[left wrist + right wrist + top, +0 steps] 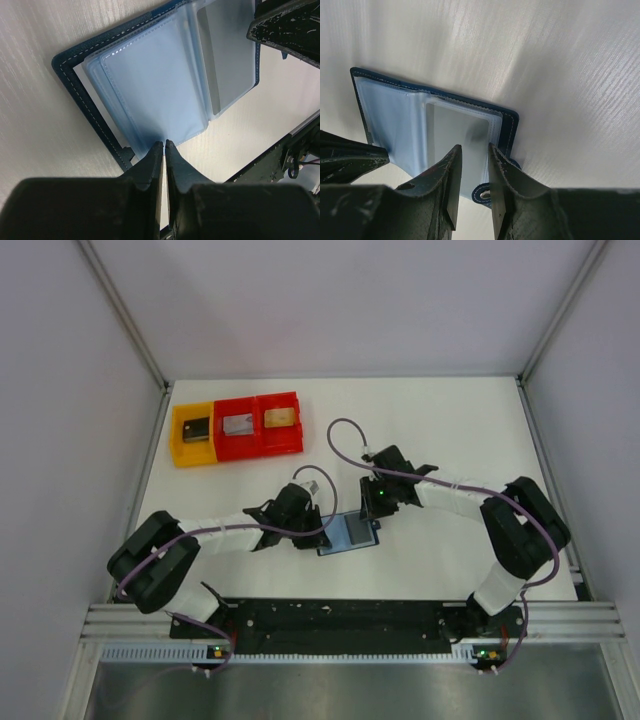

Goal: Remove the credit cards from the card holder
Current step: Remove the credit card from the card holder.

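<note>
The card holder (350,534) lies open on the white table between both arms, its navy cover underneath and light blue clear sleeves (150,75) facing up. A grey credit card (225,55) (455,135) sits inside a sleeve on the right half. My left gripper (165,142) (322,531) is at the near edge of the left sleeves, tips pressed together on the plastic. My right gripper (474,147) (376,526) hovers open over the right half, near the clasp tab (482,192), with nothing between its fingers.
A yellow bin (192,435) and two red bins (260,425) stand at the back left, each with a small item inside. A purple cable (345,440) loops behind the right wrist. The black base rail (350,615) runs along the near edge.
</note>
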You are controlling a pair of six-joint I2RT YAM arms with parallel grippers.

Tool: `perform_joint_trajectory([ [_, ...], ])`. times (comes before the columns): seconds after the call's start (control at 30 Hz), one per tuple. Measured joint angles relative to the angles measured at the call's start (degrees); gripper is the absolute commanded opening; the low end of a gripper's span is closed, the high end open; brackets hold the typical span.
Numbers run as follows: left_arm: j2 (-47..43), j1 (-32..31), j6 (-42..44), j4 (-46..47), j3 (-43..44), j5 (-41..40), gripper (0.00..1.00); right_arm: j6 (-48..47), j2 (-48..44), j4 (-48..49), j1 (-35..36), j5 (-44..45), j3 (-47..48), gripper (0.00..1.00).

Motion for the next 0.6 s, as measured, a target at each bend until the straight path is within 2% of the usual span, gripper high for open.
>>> perform_joint_trajectory([
  [0.6, 0.44, -0.02, -0.26, 0.48, 0.0, 0.46, 0.1, 0.46, 0.11, 0.61, 0.0, -0.15, -0.7, 0.28],
])
